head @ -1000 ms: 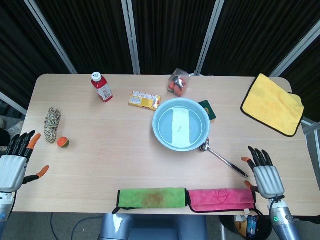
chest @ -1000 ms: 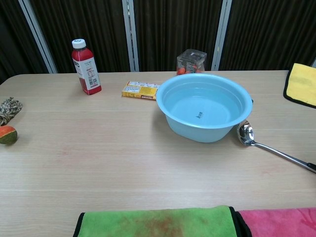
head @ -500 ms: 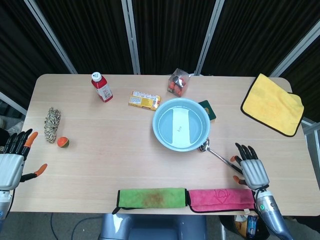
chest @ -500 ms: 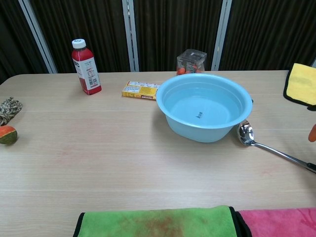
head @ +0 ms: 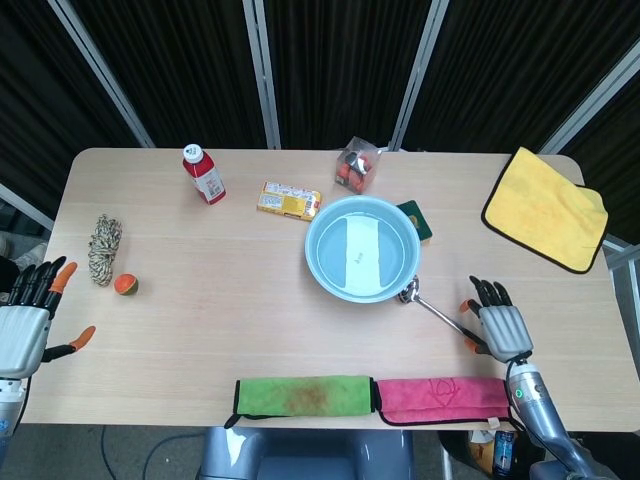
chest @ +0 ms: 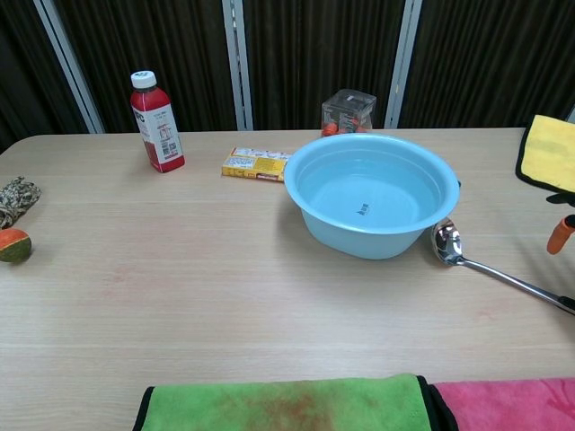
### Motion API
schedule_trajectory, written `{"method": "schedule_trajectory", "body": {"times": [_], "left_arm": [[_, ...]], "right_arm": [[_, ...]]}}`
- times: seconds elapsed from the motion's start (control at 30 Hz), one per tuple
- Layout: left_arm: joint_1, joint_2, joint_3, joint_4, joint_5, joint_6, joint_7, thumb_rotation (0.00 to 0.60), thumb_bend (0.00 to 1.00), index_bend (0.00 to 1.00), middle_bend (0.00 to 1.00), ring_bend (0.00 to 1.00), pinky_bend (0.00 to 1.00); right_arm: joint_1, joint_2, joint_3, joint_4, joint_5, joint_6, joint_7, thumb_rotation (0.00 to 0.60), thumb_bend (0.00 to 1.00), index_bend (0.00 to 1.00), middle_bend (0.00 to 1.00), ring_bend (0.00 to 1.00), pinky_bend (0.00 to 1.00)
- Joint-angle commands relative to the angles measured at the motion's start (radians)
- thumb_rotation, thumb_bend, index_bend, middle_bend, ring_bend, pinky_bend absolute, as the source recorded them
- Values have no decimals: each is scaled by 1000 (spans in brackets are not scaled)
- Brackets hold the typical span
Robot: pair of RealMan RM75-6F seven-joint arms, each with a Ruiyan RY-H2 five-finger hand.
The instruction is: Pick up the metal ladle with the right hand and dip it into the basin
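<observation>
The metal ladle [head: 436,310] [chest: 485,264] lies flat on the table, its bowl close to the right side of the light blue basin [head: 360,250] [chest: 373,193] and its black-tipped handle pointing toward the front right. My right hand [head: 496,322] is open at table level around the handle's far end with its fingers spread; in the chest view only an orange fingertip [chest: 559,233] shows at the right edge. My left hand [head: 28,322] stays open off the table's left edge, holding nothing.
A green towel [head: 303,394] and a pink towel [head: 442,398] lie along the front edge. A yellow cloth [head: 545,207] is at the back right. A red bottle [head: 204,174], yellow box [head: 289,200], clear container [head: 356,166], rope bundle [head: 103,248] and small ball [head: 125,284] sit further off.
My right hand has moved forward and leftward, from beyond the handle's end to around it. The ladle and basin have not moved. The left hand has barely shifted.
</observation>
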Motion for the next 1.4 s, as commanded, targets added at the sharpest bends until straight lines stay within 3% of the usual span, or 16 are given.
{"method": "schedule_trajectory", "body": {"times": [0.03,0.6,1.4], "left_arm": [[-2,-2,0,2,-1,-4,1,506,218,0,0,0,0],[-9,-5,-7,10,-19,-16,-6,502,217,0,0,0,0],[-12,10,-13,17,-29,-17,-52,504,218,0,0,0,0]], "right_arm": [[14,-19,0,49,2,-22,35,600,150,371,0,0,0],[53,-112,-14,222,12,-96,118,600,163,371,0,0,0],[85,-167,-9,264,36,-141,84,600,208,396,0,0,0]]}}
